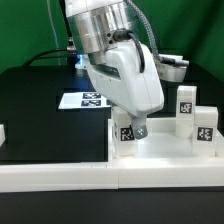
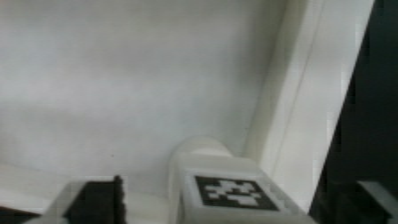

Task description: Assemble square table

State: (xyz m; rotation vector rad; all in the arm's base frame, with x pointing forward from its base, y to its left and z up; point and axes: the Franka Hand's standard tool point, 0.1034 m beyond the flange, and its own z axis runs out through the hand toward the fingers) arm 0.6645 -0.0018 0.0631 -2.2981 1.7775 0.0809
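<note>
Black bench, green backdrop: tabletop lies at the front, three tagged legs standing upright on it, gripper spread apart astride the nearest leg, apparently unclamped; fourth leg unseen, remaining fitting undetermined.

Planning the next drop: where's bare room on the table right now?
Free: black table between marker board and tabletop's rim, on the exterior view's left. Crowded: exterior view's right, where the tool hangs over one leg beside two more legs.
</note>
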